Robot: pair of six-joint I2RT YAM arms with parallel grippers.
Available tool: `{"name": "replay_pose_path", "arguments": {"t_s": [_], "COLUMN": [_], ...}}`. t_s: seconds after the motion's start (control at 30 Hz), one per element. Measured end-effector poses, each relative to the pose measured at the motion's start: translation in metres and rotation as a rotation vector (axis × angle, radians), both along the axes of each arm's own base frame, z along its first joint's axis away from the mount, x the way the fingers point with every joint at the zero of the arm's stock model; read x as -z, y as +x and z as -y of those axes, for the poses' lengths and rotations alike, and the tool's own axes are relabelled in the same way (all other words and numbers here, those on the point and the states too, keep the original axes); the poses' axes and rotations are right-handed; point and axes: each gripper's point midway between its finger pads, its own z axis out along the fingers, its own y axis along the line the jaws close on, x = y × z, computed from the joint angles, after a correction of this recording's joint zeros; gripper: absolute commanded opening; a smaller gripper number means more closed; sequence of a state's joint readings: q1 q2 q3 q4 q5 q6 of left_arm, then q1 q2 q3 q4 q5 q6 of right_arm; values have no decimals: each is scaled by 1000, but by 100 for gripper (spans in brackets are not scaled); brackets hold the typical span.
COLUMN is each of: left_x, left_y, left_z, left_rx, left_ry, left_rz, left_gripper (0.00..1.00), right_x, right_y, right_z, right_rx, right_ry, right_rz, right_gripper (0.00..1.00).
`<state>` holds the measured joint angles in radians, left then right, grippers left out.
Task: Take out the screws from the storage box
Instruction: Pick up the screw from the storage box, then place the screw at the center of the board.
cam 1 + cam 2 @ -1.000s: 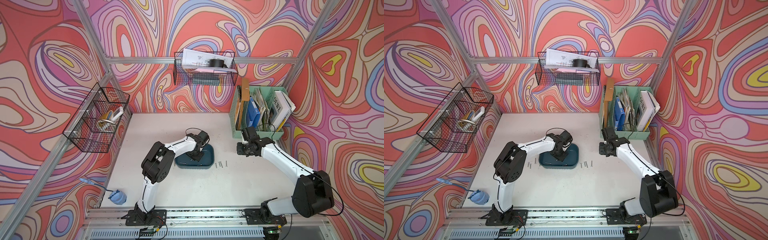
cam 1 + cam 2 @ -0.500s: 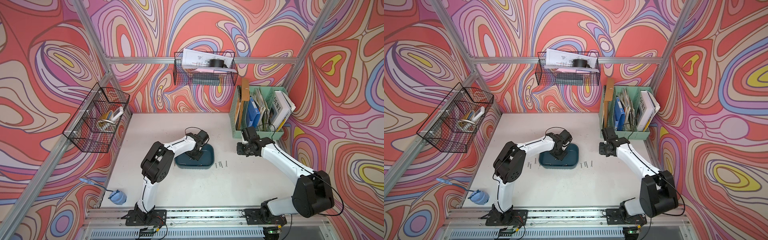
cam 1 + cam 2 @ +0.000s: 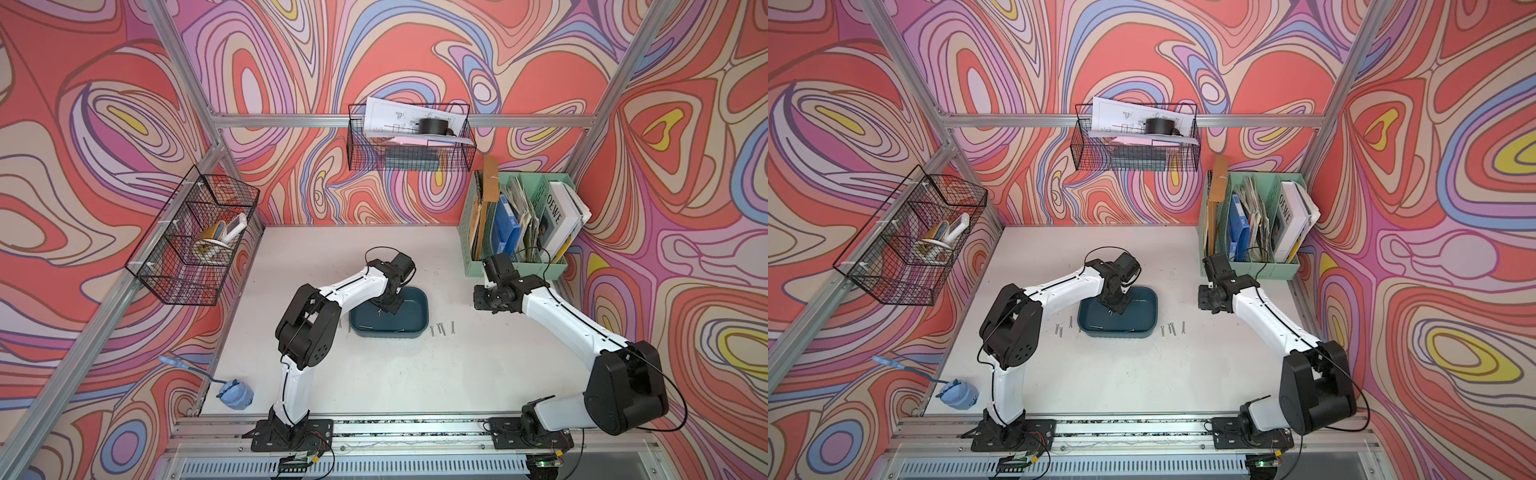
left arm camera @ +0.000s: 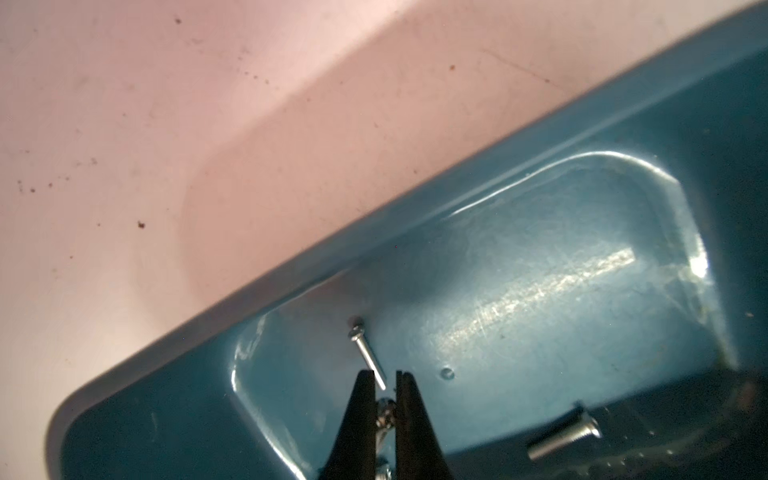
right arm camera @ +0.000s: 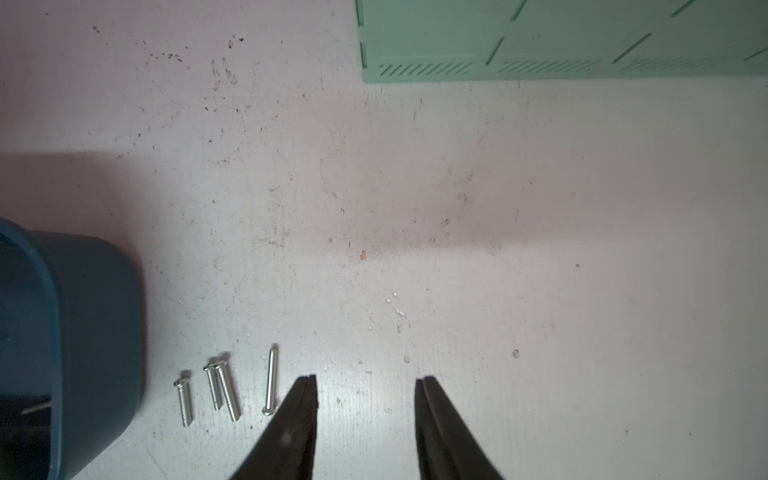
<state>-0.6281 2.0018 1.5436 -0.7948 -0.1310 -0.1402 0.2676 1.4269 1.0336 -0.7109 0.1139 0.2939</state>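
My left gripper (image 4: 382, 378) sat pinched nearly shut on a screw (image 4: 384, 413) in the storage box (image 4: 415, 216), so I judged a slow straight lift best; right gripper (image 5: 365, 380) half-open, empty.

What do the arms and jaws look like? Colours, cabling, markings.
Both the left arm and right arm have white links with bulky black joint housings. Thin black cables loop loose along each. Black base plates sit on an aluminium rail. The jaws are matte black, tapering to narrow tips. No markings legible.
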Motion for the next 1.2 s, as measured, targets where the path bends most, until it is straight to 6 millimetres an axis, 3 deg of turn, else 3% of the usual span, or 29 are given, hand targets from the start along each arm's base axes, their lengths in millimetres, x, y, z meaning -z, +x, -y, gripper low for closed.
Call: {"name": "replay_pose_path", "arguments": {"t_s": [0.17,0.3,0.4,0.5,0.6,0.87,1.0,1.2], "left_x": [-54,-112,-121,-97,-59,17,33,34], "left_y": [15,18,2,-18,-35,-54,-60,-53], "left_z": [-30,-74,-115,-152,-174,-190,-196,-199], "left_rx": [-130,-269,-382,-504,-596,-738,-778,-791], "left_ry": [-87,-182,-211,-201,-176,-184,-194,-218], "left_rz": [89,201,220,165,64,-118,-144,-116], "left_gripper": [0,0,1,1,1,3,4,8], "right_x": [0,0,0,0,2,2,2,2], "right_y": [0,0,0,1,2,2,1,1], "right_z": [0,-1,-2,-3,-4,-4,-4,-4], "right_rx": [-2,-4,-5,-7,-9,-11,-11,-11], "right_ry": [2,5,8,13,16,19,19,19], "right_rz": [-1,-1,0,1,-2,-5,-5,-6], "right_gripper": [40,41,40,41,40,40,40,40]}}
